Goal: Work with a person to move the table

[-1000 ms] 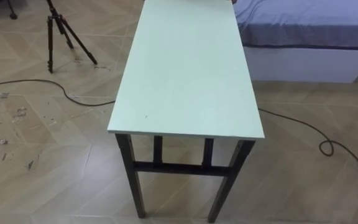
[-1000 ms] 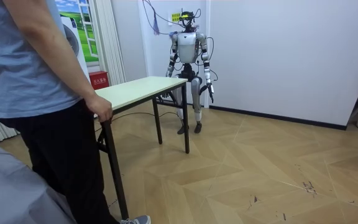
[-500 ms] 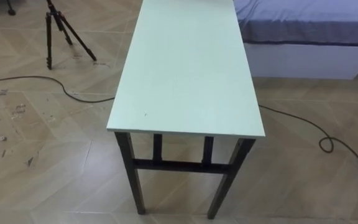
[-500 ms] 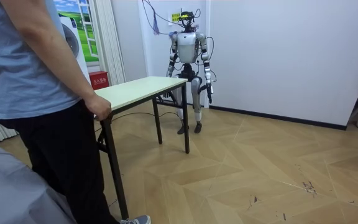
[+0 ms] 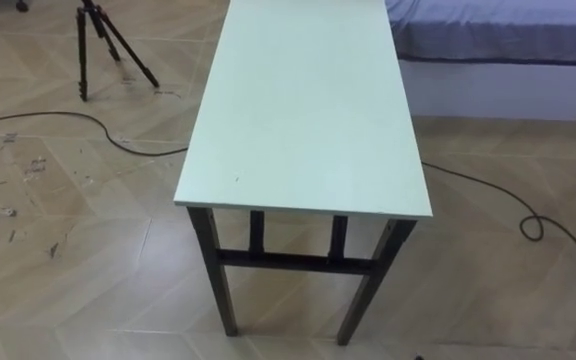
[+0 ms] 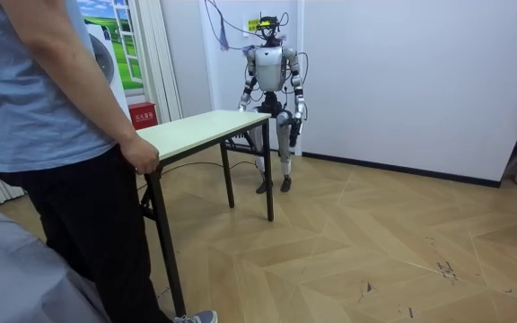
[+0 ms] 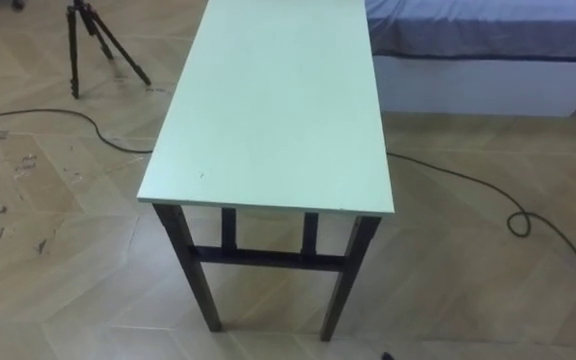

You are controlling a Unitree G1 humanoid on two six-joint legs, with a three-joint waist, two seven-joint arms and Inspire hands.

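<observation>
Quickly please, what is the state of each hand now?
Left hand: cannot be told, low at its side.
Right hand: cannot be told, near the pale green rectangular table.

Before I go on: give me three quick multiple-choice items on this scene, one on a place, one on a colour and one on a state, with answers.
1. Where does the tripod stand in the eye views?
A) left of the table
B) by the bed
C) on the table

2. What colour are the table's legs?
A) white
B) black
C) red

3. What is the person's hand doing?
A) hanging free
B) holding the tripod
C) gripping the table's end

Answers:
1 A: the tripod stands on the floor off the table's left side.
2 B: the legs are black under the pale top.
3 C: in the room view the hand curls over the table's near end.
</observation>
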